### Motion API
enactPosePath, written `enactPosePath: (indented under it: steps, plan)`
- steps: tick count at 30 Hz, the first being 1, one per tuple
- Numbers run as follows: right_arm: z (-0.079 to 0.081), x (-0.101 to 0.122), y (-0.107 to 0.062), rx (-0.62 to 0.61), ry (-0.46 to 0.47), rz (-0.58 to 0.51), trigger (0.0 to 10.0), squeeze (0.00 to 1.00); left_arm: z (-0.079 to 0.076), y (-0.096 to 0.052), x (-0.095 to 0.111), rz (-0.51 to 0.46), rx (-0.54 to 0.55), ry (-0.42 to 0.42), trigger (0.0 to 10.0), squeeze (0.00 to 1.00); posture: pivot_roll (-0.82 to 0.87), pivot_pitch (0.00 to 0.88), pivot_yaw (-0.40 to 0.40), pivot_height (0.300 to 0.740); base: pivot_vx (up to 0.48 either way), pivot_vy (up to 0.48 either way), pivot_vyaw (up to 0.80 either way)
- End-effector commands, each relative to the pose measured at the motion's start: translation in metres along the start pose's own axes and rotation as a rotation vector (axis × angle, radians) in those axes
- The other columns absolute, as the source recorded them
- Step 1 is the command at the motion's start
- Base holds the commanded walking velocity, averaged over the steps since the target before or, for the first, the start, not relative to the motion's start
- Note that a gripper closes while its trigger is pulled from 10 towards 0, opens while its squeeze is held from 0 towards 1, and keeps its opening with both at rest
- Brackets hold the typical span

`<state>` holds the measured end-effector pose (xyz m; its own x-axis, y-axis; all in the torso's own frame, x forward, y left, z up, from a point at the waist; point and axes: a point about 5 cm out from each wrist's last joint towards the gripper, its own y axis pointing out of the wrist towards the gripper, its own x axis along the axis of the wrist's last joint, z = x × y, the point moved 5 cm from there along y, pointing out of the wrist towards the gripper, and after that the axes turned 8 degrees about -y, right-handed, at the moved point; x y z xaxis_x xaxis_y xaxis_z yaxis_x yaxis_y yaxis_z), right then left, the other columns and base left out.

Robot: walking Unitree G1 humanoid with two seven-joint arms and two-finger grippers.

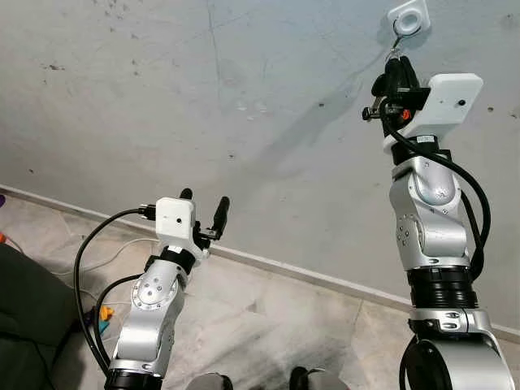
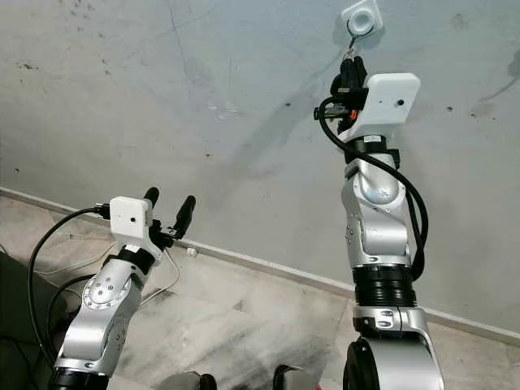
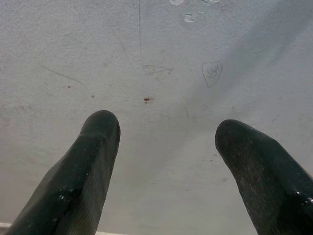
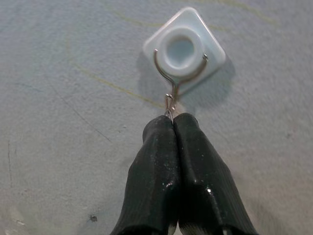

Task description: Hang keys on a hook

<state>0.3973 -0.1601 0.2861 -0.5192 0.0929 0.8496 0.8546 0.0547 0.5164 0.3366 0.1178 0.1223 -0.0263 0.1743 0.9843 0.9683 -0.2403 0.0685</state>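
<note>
A white square hook (image 4: 183, 46) with a round centre is stuck high on the grey wall (image 1: 244, 97). A thin metal wire ring (image 4: 166, 78) curves under its round centre. My right gripper (image 4: 172, 117) is raised just below the hook (image 1: 409, 16), shut on a small metal piece of the keys (image 4: 169, 104) that touches the wire. The rest of the keys is hidden between the fingers. My right gripper (image 1: 396, 58) points up at the wall. Lower down on my left, the left gripper (image 1: 205, 210) stands open with nothing in it, facing bare wall (image 3: 161, 73).
A pale baseboard (image 1: 309, 275) runs where the wall meets the stone floor (image 1: 268, 325). Black and white cables (image 1: 85, 268) lie at the lower left beside a dark green shape (image 1: 24, 325). My feet (image 1: 309, 379) are at the bottom edge.
</note>
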Motion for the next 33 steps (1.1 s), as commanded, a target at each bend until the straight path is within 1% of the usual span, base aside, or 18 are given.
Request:
enactPosePath:
  steps: [1, 2, 3, 10, 14, 17, 19, 20, 27, 33]
  plan:
    - [-0.002, -0.007, -0.002, -0.016, 0.034, 0.034, 10.0, 0.00, 0.003, -0.002, -0.007, 0.031, 0.010, 0.004, 10.0, 0.00, 0.07, 0.175, 0.056, 0.740, 0.000, 0.000, 0.00]
    - [-0.002, -0.009, -0.002, -0.020, 0.044, 0.042, 10.0, 0.00, 0.003, -0.002, -0.007, 0.032, 0.010, 0.004, 10.0, 0.00, 0.07, 0.175, 0.056, 0.740, 0.000, 0.000, 0.00]
    - [-0.001, -0.014, -0.003, -0.028, 0.076, 0.065, 10.0, 0.00, 0.003, -0.002, -0.007, 0.032, 0.011, 0.004, 10.0, 0.00, 0.08, 0.175, 0.056, 0.740, 0.000, 0.000, 0.00]
    - [0.005, -0.024, -0.006, -0.027, 0.144, 0.114, 10.0, 0.00, 0.003, -0.002, -0.007, 0.034, 0.013, 0.004, 10.0, 0.00, 0.08, 0.176, 0.055, 0.740, 0.000, 0.000, 0.00]
    - [0.010, -0.024, -0.008, -0.006, 0.150, 0.116, 10.0, 0.00, 0.003, -0.002, -0.007, 0.034, 0.014, 0.004, 10.0, 0.00, 0.08, 0.175, 0.054, 0.740, 0.000, 0.000, 0.00]
    - [0.018, -0.020, -0.009, 0.050, 0.169, 0.102, 10.0, 0.00, 0.003, -0.001, -0.007, 0.034, 0.013, 0.003, 10.0, 0.00, 0.08, 0.176, 0.053, 0.740, 0.000, 0.000, 0.00]
    - [0.023, -0.012, -0.008, 0.108, 0.182, 0.071, 10.0, 0.00, 0.003, 0.000, -0.007, 0.033, 0.013, 0.003, 10.0, 0.00, 0.07, 0.175, 0.054, 0.740, 0.000, 0.000, 0.00]
    - [0.023, -0.012, -0.008, 0.108, 0.182, 0.071, 10.0, 0.00, 0.003, 0.000, -0.007, 0.033, 0.013, 0.003, 10.0, 0.00, 0.07, 0.175, 0.054, 0.740, 0.000, 0.000, 0.00]
    - [0.025, 0.006, -0.004, 0.191, 0.221, -0.008, 10.0, 0.00, 0.002, 0.000, -0.006, 0.031, 0.008, 0.003, 10.0, 0.00, 0.07, 0.174, 0.058, 0.740, 0.000, 0.000, 0.00]
    - [0.019, 0.008, -0.003, 0.194, 0.219, -0.022, 10.0, 0.00, 0.003, 0.000, -0.006, 0.029, 0.009, 0.005, 10.0, 0.00, 0.08, 0.170, 0.060, 0.740, 0.000, 0.000, 0.00]
